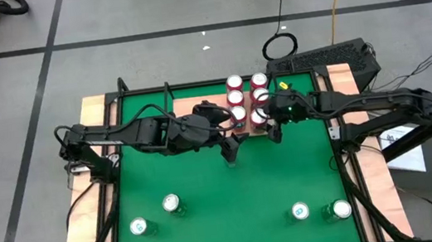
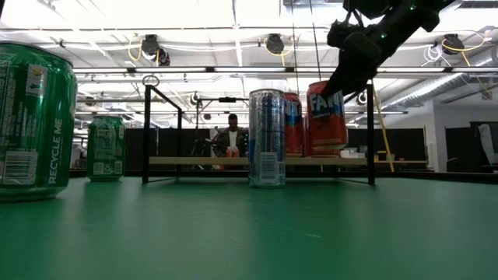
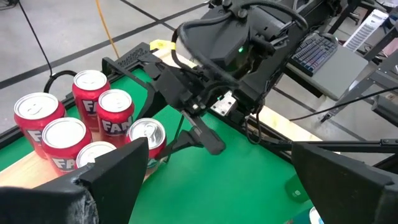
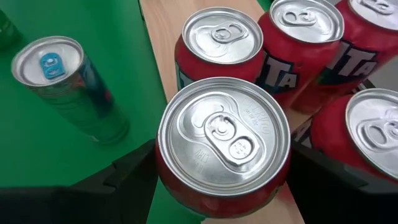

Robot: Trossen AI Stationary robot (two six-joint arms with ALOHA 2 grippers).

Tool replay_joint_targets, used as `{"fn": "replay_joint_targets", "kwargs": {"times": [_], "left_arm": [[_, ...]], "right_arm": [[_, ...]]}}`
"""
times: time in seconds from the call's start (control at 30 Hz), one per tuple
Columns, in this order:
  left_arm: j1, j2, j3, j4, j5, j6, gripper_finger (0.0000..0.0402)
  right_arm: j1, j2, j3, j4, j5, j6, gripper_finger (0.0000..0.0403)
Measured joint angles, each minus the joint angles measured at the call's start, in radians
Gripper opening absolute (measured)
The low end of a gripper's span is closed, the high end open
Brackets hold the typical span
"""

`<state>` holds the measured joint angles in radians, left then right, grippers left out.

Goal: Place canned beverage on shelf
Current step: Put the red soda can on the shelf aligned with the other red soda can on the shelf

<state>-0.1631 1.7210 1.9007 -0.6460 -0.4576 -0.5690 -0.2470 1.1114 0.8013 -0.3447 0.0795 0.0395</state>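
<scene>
A green-topped bench (image 1: 227,203) is carrying everything. 4 green cans are standing near its front edge: 2 on the left (image 1: 171,203) (image 1: 138,226) and 2 on the right (image 1: 299,210) (image 1: 341,209). A slim blue-and-silver can (image 2: 267,138) is standing mid-bench, just before the shelf (image 1: 189,106). The light-wood shelf is sitting at the back, holding a cluster of red Fanta cans (image 1: 234,82) at its right end.

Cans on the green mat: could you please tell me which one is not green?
The slim silver-blue can standing just before the shelf; the four green cans are wider.
</scene>
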Motion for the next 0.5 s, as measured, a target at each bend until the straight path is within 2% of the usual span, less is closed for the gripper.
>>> {"fn": "replay_joint_targets", "kwargs": {"times": [0.5], "left_arm": [[0.0,0.0,0.0,0.0,0.0,0.0,0.0396]], "right_arm": [[-0.001,0.013,0.0,-0.042,0.003,-0.007,0.0291]]}}
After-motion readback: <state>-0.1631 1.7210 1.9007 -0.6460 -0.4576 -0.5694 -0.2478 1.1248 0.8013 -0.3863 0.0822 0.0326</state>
